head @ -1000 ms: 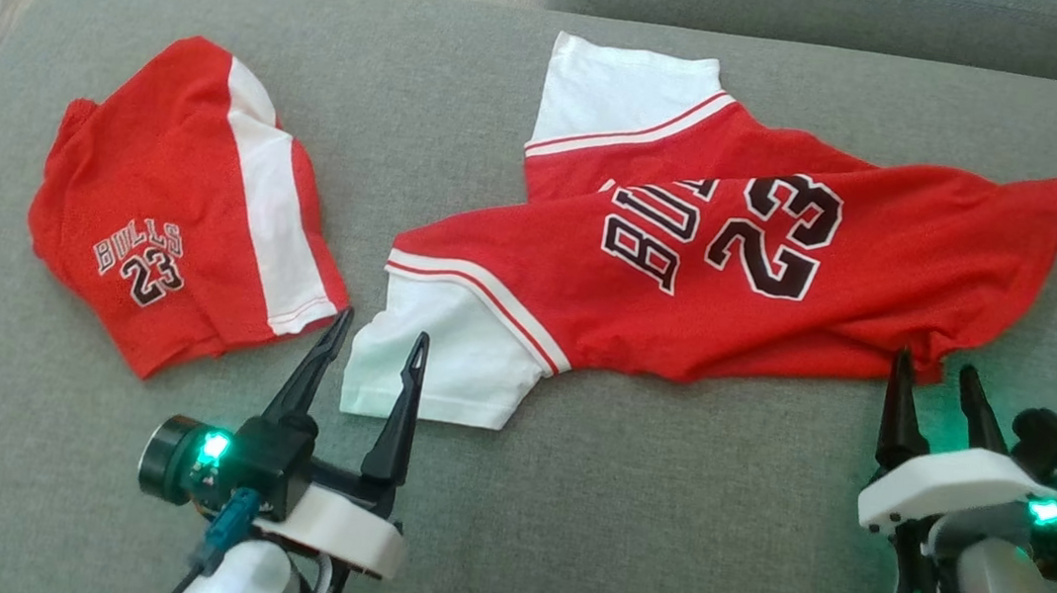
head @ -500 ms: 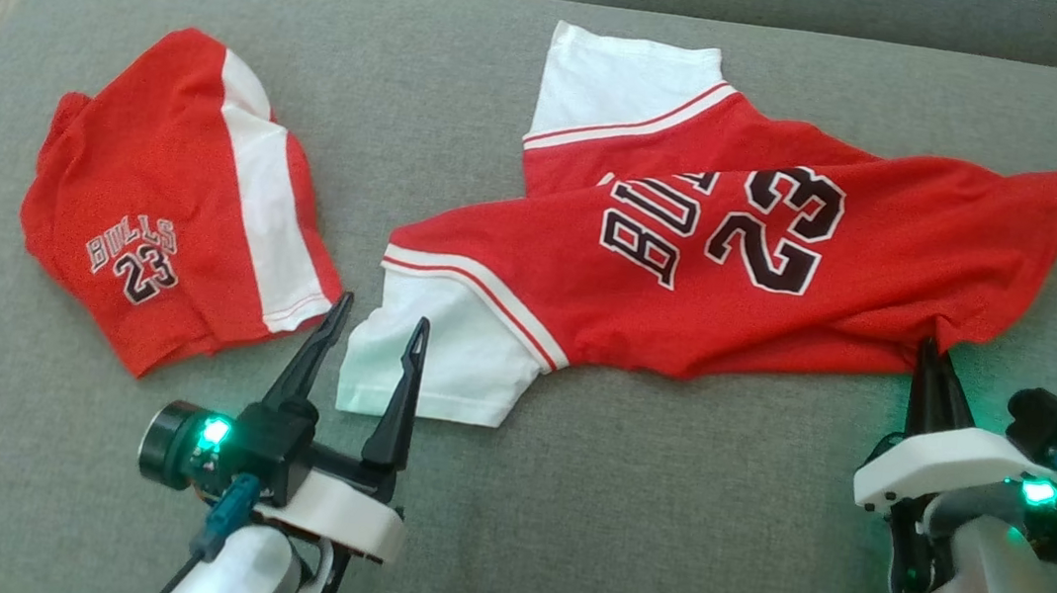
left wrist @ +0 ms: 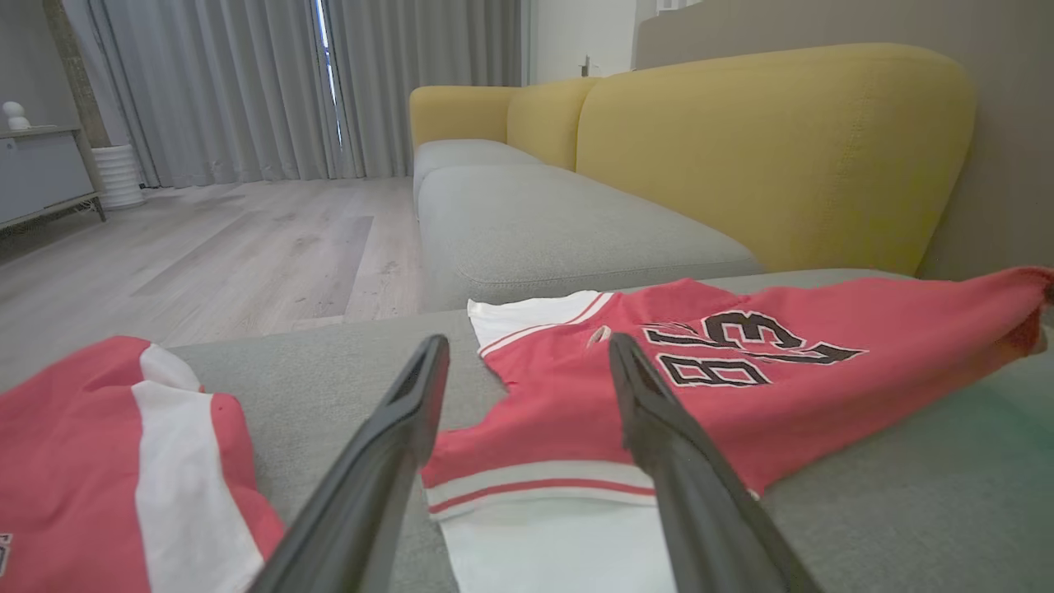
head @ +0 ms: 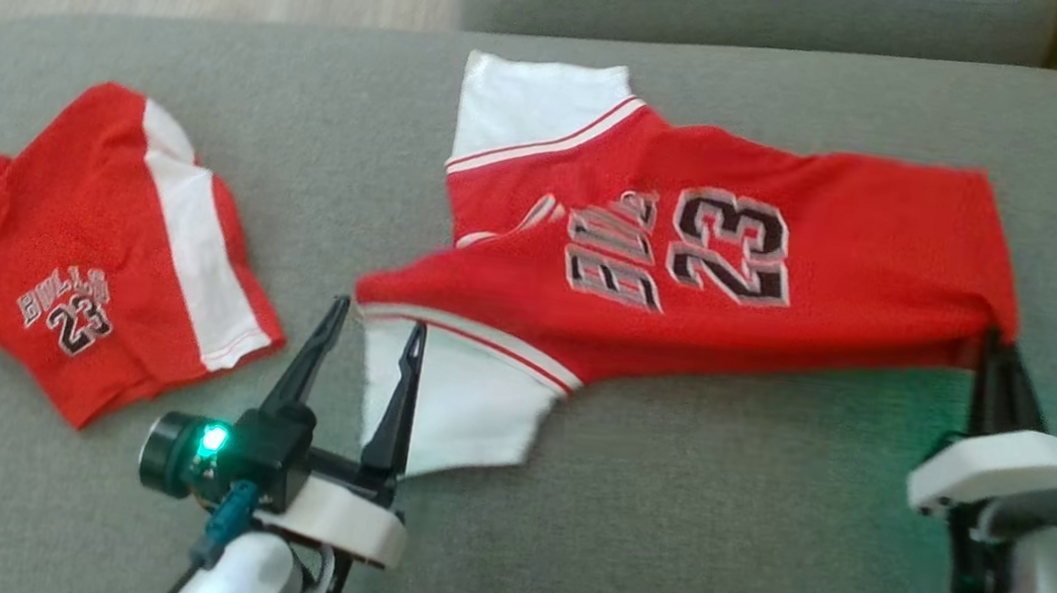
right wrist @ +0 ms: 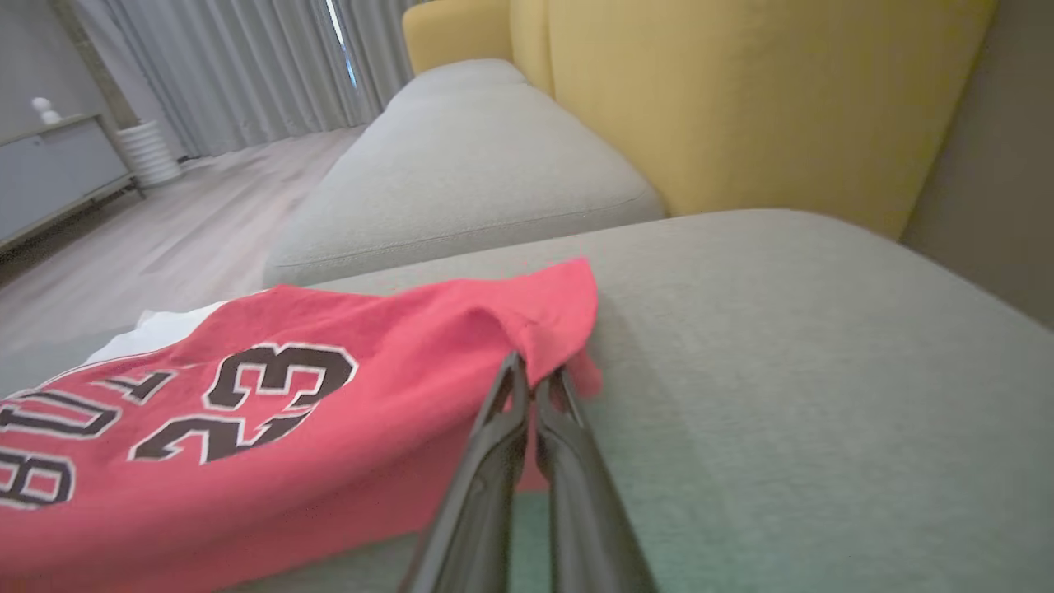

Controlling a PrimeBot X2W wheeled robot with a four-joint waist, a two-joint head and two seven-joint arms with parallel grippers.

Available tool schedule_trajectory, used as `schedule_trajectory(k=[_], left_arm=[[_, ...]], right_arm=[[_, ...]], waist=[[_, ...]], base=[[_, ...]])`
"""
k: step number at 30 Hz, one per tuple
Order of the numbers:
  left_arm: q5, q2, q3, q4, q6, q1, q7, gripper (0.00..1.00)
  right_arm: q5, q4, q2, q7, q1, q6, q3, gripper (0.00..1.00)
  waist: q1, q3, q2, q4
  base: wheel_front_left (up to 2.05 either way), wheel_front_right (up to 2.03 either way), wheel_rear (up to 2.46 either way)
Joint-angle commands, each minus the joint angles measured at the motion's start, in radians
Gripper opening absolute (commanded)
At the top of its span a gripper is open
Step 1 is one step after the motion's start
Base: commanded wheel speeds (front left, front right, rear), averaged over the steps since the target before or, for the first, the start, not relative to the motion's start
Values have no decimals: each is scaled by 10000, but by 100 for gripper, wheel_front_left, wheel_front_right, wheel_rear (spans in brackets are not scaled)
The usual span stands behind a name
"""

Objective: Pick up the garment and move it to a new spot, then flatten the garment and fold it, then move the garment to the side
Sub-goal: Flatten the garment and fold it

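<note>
Right hand (head: 993, 341): a second ago it stood wide just short of the red jersey's (head: 709, 287) near hem corner (right wrist: 568, 329). Half a second ago the fingers had come together on it. Now they are pinched tight on that corner, cloth bunched over the tips, clearest in the right wrist view. The corner is raised off the grey sofa seat (head: 657, 570), and the near edge runs taut from it toward the near white sleeve (head: 456, 408), where before it lay slack and creased. The head camera has also swung, so much of the sideways shift in that view is not the cloth's. Judgement: grasp made, and the pull to flatten the jersey where it lies is under way; folding and setting aside remain. Left hand (head: 382, 317): unchanged, fingers spread wide, holding nothing, straddling that sleeve's edge low over the seat; touching or not, cannot tell. It looks placed to take the sleeve end. The jersey lies across the middle and right of the seat, number side up, doubled over near the lettering. Containers: nothing here holds anything inside. The seat is the one bearer, carrying the jersey and, apart toward the robot's left, matching red shorts (head: 95, 257).
</note>
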Motion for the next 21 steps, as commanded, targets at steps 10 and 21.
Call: schedule_trajectory(k=[10,21], left_arm=[[250,-350,625,-202,-142,255,-108,100],[546,-586,780,-124,-516,163,-108,100]], right_arm=[[-472,-5224,-45,3472,1939,-7,-708,0],[-345,-6333,-45,5700,2257,-7,-1186,0]], waist=[[0,-681,0,-436],[0,-303,0,70]], base=[[0,0,0],[0,0,0]])
